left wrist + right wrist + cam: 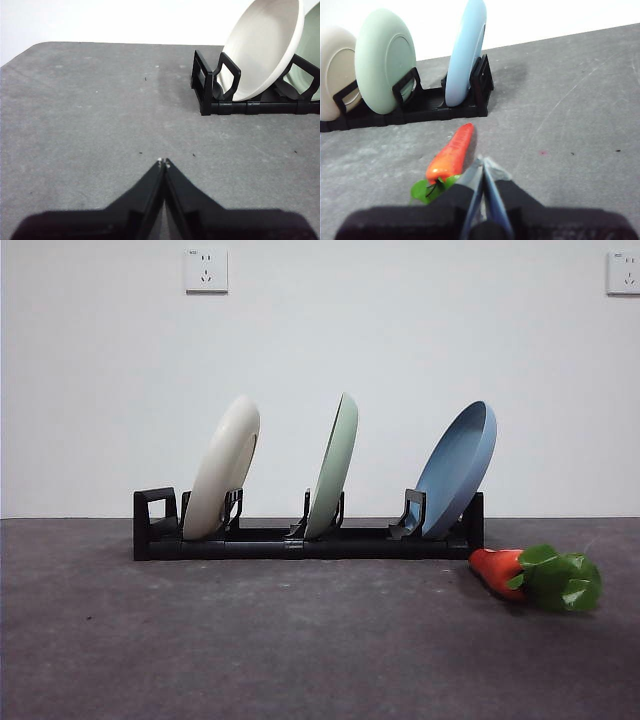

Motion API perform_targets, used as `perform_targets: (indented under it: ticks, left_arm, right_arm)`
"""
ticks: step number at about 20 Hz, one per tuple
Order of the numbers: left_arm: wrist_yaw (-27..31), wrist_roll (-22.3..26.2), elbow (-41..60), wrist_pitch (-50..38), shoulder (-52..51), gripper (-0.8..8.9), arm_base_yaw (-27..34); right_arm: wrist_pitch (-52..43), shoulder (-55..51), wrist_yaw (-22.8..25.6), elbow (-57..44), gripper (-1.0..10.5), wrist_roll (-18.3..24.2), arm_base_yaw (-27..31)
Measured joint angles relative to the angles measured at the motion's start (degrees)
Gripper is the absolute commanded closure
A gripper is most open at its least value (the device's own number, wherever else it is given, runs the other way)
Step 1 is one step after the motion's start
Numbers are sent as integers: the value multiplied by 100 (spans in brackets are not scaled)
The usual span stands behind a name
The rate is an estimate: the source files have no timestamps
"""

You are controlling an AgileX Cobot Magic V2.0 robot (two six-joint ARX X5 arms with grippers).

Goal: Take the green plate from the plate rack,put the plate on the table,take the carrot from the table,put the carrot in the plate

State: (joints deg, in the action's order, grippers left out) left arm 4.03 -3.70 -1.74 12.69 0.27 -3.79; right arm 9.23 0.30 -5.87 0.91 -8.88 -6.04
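The green plate [333, 468] stands on edge in the middle slot of the black plate rack [290, 540], also visible as the green plate [385, 62] in the right wrist view. The carrot [535, 577] lies on the dark grey table [250, 640] right of the rack, leafy top pointing right. My right gripper [484, 161] is shut and empty, held high and well back from the carrot [451, 155]. My left gripper [163, 162] is shut over bare table, well short of the rack's loop end [205, 82]. Neither gripper shows in the front view.
A cream-white plate [222, 468] leans in the rack's left slot and a blue plate [455, 468] in the right slot. A white wall with two power sockets [205, 270] stands behind. The table's far edge shows in the left wrist view.
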Motion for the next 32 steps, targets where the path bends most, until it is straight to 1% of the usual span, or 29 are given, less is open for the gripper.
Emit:
perform_targets:
  ticks: [2,3,6,8,10,13,17,20,23,25,30,32]
  left_arm:
    - [-22,-114,0,-9,0,819,-2]
    - [-138,-240,0,-37,0,822,0]
    - [-815,-761,-9,-116,0,821,0]
    - [-1082,-1113,-155,-24,9,821,0]
    - [-1268,-1346,-476,-33,11,821,0]
    - [-1495,-1464,-1040,-17,116,821,0]
    - [-1764,-1497,-1663,205,455,821,0]
    - [-2028,-1469,-2192,551,855,821,0]
    - [-2369,-1346,-2736,938,1285,821,0]
    - [-2653,-1204,-3110,1244,1600,821,-2]
    - [-3287,-739,-3906,2072,2315,821,0]
    - [-3670,-417,-4297,2481,2688,821,0]
  right_arm:
    - [-11,0,-7,0,949,-103,0]
    - [-17,0,-9,0,957,-155,0]
    - [15,7,-13,157,958,-597,0]
    - [22,103,-13,518,958,-769,0]
    - [170,374,-129,966,958,-828,0]
    - [664,975,-417,1589,958,-791,-2]
    - [1239,1681,-887,2350,958,-518,-2]
    - [1832,2243,-1272,3045,958,-208,0]
    - [2575,2804,-1521,3803,958,140,-2]
    - [3128,3189,-1646,4350,958,391,-2]
    - [4494,3956,-1698,5501,958,981,-2]
    - [5152,4253,-2039,5984,958,1305,-9]
